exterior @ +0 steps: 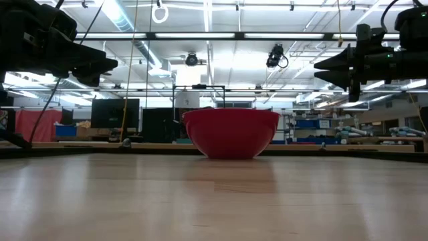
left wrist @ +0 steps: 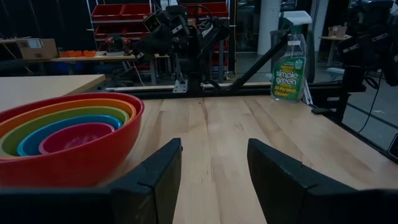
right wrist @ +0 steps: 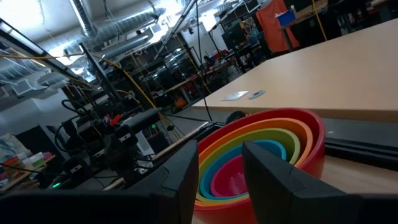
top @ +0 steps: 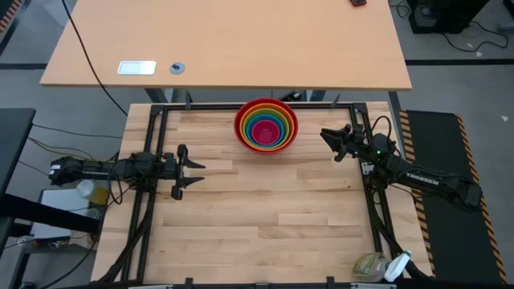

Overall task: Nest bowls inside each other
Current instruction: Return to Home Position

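Note:
The bowls [top: 266, 124] sit nested at the far middle of the table: red outermost, then orange, lime green, blue, and pink innermost. The red bowl [exterior: 231, 132] rests on its base on the wood. The stack also shows in the left wrist view [left wrist: 65, 138] and right wrist view [right wrist: 261, 155]. My left gripper [top: 195, 172] hovers open near the table's left edge, pointing level toward the right. My right gripper [top: 328, 138] hovers open at the right, a short way from the red bowl's rim, pointing toward the bowls. Neither holds anything.
A black frame rail [top: 249, 105] borders the table's far side. A spray bottle [top: 384, 267] lies at the near right corner and shows upright in the left wrist view [left wrist: 290, 59]. A second tabletop [top: 225, 40] lies beyond. Bare wood [top: 265, 217] spans the table's middle and near part.

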